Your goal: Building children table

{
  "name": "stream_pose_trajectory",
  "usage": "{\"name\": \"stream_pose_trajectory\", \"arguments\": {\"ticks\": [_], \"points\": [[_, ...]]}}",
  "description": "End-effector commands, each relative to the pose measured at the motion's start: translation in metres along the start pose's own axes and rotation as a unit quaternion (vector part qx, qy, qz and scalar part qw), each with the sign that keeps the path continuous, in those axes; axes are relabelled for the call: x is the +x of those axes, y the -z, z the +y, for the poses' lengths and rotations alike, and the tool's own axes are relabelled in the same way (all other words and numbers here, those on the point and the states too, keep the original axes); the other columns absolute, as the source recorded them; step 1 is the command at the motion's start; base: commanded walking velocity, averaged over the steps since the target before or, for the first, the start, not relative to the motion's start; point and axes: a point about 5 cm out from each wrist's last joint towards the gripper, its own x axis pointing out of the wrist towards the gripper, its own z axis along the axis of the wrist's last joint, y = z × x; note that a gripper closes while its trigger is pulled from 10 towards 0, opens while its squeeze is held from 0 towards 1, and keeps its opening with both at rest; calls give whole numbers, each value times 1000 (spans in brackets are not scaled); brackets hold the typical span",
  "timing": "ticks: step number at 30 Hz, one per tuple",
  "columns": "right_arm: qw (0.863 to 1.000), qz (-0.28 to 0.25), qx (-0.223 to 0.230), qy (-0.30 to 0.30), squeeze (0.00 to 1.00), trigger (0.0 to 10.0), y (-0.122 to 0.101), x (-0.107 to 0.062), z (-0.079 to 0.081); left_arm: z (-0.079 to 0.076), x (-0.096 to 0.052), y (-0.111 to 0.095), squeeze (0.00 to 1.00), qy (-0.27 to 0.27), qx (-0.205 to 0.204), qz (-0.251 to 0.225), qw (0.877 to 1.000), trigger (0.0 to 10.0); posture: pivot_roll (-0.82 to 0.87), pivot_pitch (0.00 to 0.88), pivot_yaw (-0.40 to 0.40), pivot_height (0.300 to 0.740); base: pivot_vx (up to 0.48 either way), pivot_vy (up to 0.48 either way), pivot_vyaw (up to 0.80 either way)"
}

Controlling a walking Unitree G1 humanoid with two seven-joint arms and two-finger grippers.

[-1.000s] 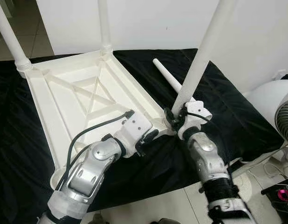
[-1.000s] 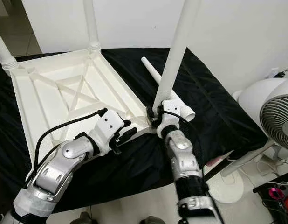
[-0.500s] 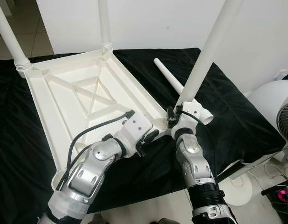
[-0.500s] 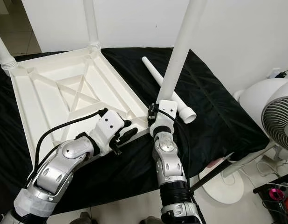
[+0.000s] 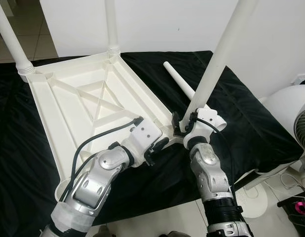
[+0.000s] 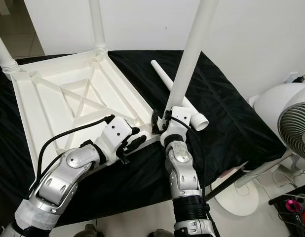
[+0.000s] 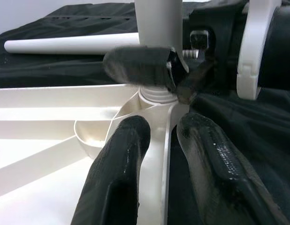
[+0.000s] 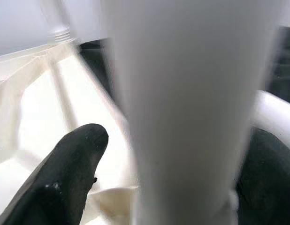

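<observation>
Tabletop [image 5: 88, 94], white plastic, lies upside down on a black cloth [image 5: 251, 123] w/ its ribbed underside facing up. Two legs already stand in the far corners: far-left leg [image 5: 9, 37] and far-right leg [image 5: 111, 24], both upright in their sockets.

Right gripper [image 5: 184, 126] is at the near-right corner of the tabletop, jaws open around a third leg [image 5: 216, 54] just above its base. That leg rises steeply, tilted a bit to the robot's right, its lower end at the corner socket. In the left wrist view the threaded end of the leg sits right at the socket [image 7: 154, 96], w/ a black finger [image 7: 140, 65] of the right gripper across the leg just above it. Right wrist view is blurred but shows the white leg between the two black fingers [image 8: 65, 178].

Left gripper [image 5: 155, 148] is at the tabletop's near edge, just left of that same corner. Its two fingers [image 7: 119, 173] sit one on each side of the thin white rim, jaws only a little apart w/ the rim between them; can't tell if they truly pinch it or just straddle it.

Fourth leg [image 5: 179, 81] lies loose on the cloth beyond the right gripper, running away from the corner twd the back wall, partly hidden behind the third leg.

White fan [image 6: 290, 118] on a stand is off to the robot's right, beside the cloth edge. Something pink [image 5: 301, 206] sits low on the floor near it, too cut off to ID.
</observation>
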Motion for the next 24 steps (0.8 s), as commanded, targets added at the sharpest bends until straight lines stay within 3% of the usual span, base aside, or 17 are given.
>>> {"name": "stream_pose_trajectory", "arguments": {"ticks": [1,2,3,6,8,15,18,19,20,21,24], "points": [[1000,4,-1,-25,0,10000,0,-3,-6,-3,-1,-1,0,7,-2,-2,1000,10000,-18,0,-57,740,0,0,0],[1000,4,-1,-25,0,10000,0,-3,-6,-3,-1,-1,0,7,-2,-2,1000,10000,-18,0,-57,740,0,0,0],[998,5,-20,-63,0,10000,-1,-4,-13,-2,-1,-1,0,7,-3,-2,1000,10000,-23,0,-55,740,0,0,0],[998,5,-20,-63,0,10000,-1,-4,-13,-2,-1,-1,0,7,-3,-2,1000,10000,-23,0,-55,740,0,0,0],[986,18,-71,-148,0,10000,0,-2,-28,-2,1,-2,0,9,-3,-3,1000,10000,-26,0,-53,740,0,0,0],[970,40,-111,-215,0,10000,1,4,-41,-1,2,-3,0,8,-1,-5,1000,10000,-19,0,-51,740,0,0,0],[953,54,-141,-263,0,10000,2,12,-43,1,2,-4,0,6,1,-6,1000,10000,-17,0,-47,740,0,0,0],[949,57,-148,-272,0,9176,2,14,-43,2,3,-5,0,5,1,-7,1000,10000,-16,0,-46,740,0,0,0],[949,57,-148,-272,0,9176,2,14,-43,2,3,-5,0,5,1,-7,1000,10000,-16,0,-46,740,0,0,0],[946,59,-155,-280,0,6235,0,17,-43,3,3,-5,0,5,2,-7,1000,10000,-16,0,-43,740,0,0,0],[946,59,-155,-280,0,6235,0,17,-43,3,3,-5,0,5,2,-7,1000,10000,-16,0,-43,740,0,0,0]]}}
